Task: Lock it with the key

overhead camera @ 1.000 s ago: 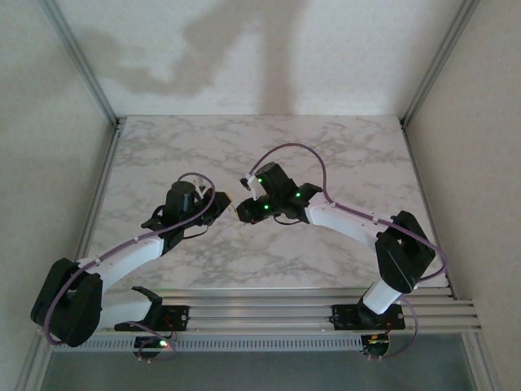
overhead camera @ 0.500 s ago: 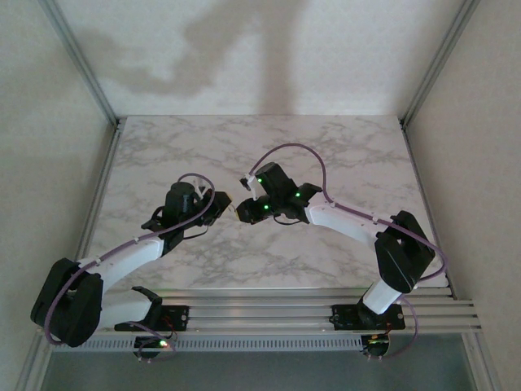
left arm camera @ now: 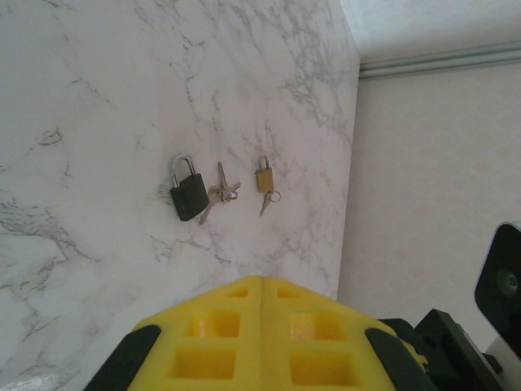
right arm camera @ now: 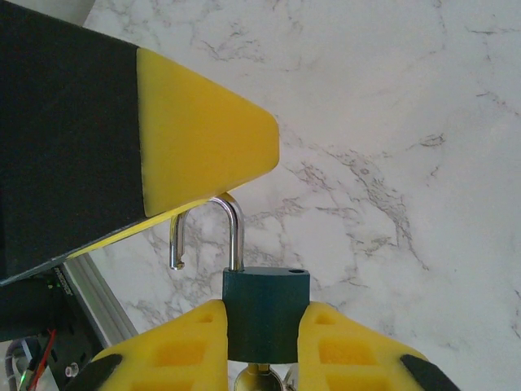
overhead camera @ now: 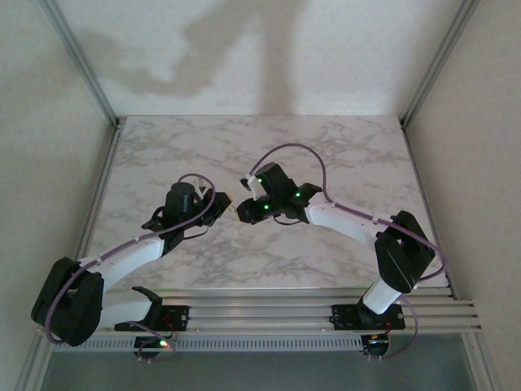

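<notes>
The right gripper [right arm camera: 264, 336] pinches the small dark-blue metal padlock [right arm camera: 267, 295] by its body, with the shackle [right arm camera: 233, 218] upward and standing open. This is apparently so that the left gripper [left arm camera: 261, 285], its pads pressed together, can bear down on the shackle's top. Just under the padlock, what looks like the pale silvery-tan metal key [right arm camera: 257, 376] sits at the keyhole, cut off by the frame edge, so how far it is seated is hidden.

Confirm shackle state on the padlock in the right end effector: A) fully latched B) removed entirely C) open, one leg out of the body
C: on the blue padlock clamped in the right end effector, the shackle has its free leg hanging outside the body.
</notes>
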Controlling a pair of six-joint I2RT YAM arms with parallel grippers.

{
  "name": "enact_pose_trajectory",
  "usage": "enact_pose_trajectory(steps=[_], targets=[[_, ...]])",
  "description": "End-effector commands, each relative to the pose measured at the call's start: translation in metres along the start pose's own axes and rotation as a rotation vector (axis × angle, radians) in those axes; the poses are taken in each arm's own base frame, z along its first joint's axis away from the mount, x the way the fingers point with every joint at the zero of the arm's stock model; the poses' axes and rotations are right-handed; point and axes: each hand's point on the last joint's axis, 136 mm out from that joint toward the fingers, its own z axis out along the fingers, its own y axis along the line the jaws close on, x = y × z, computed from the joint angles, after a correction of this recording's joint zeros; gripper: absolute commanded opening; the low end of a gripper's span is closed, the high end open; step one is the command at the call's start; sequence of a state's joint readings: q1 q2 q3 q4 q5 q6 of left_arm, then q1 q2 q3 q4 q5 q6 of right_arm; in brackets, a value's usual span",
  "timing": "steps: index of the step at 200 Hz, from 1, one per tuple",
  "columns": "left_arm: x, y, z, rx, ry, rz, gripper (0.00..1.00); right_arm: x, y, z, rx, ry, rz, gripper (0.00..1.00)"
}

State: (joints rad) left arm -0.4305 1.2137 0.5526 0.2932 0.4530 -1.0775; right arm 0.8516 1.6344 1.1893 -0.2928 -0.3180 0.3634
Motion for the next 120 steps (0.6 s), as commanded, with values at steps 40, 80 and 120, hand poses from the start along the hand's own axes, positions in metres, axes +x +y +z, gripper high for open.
enact_pose_trajectory(steps=[40, 80, 120], targets=[[0.006, -0.007, -0.005, 0.034, 0.005, 0.016, 0.00, -0.009, 0.019, 0.001, -0.061, -0.019, -0.034, 0.43], [0.003, 0.000, -0.004, 0.009, -0.008, 0.005, 0.00, -0.007, 0.019, -0.006, -0.055, -0.034, -0.049, 0.49], [0.002, 0.000, -0.004, 0.007, -0.015, 0.001, 0.00, 0.005, 0.013, 0.001, -0.060, -0.013, -0.042, 0.52]])
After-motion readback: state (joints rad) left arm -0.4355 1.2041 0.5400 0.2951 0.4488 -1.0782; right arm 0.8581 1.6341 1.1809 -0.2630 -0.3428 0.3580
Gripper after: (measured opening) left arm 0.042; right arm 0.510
